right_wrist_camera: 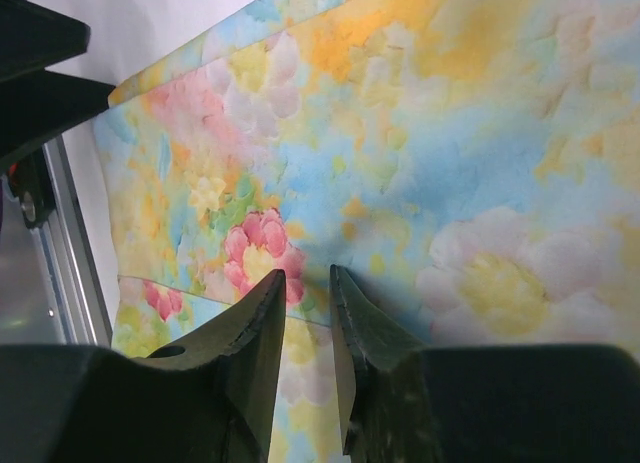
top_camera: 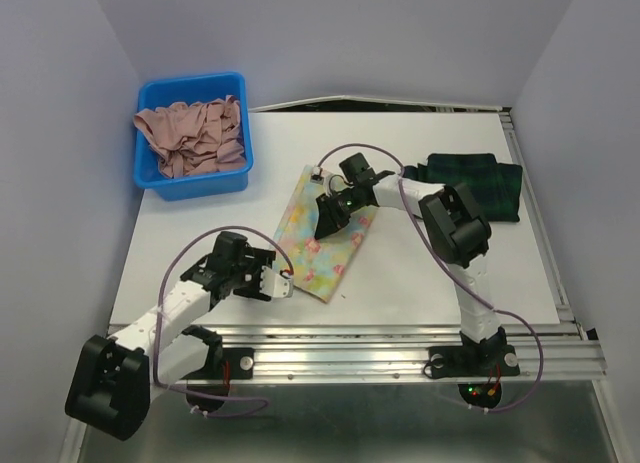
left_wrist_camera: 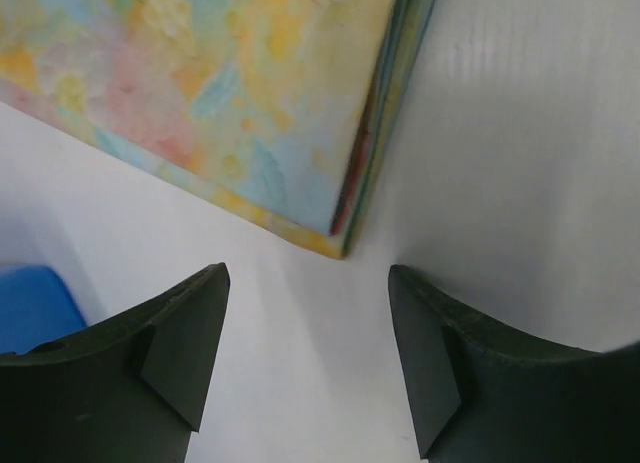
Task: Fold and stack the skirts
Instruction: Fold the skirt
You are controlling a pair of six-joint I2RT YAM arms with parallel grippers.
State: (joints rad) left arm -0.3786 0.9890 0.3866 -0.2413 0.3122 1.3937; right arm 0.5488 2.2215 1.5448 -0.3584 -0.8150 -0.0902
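Note:
The pale floral skirt [top_camera: 315, 258] lies folded flat in the middle of the white table [top_camera: 200, 233]. My right gripper [top_camera: 326, 231] points down onto its upper half. In the right wrist view the fingertips rest at the printed cloth [right_wrist_camera: 450, 133] and the right gripper [right_wrist_camera: 308, 273] shows only a narrow gap, with no cloth bunched in it. My left gripper [top_camera: 290, 281] stands open just off the skirt's near left corner. In the left wrist view, bare table shows between the left gripper's [left_wrist_camera: 307, 273] wide jaws, and the skirt's layered corner [left_wrist_camera: 340, 238] lies just ahead. The dark plaid skirt [top_camera: 480, 183] lies folded at the back right.
A blue bin [top_camera: 190, 186] holding crumpled pinkish cloth [top_camera: 195, 138] stands at the back left. Metal rails [top_camera: 400, 338] run along the table's near edge and down its right side. White walls close in the back and both sides.

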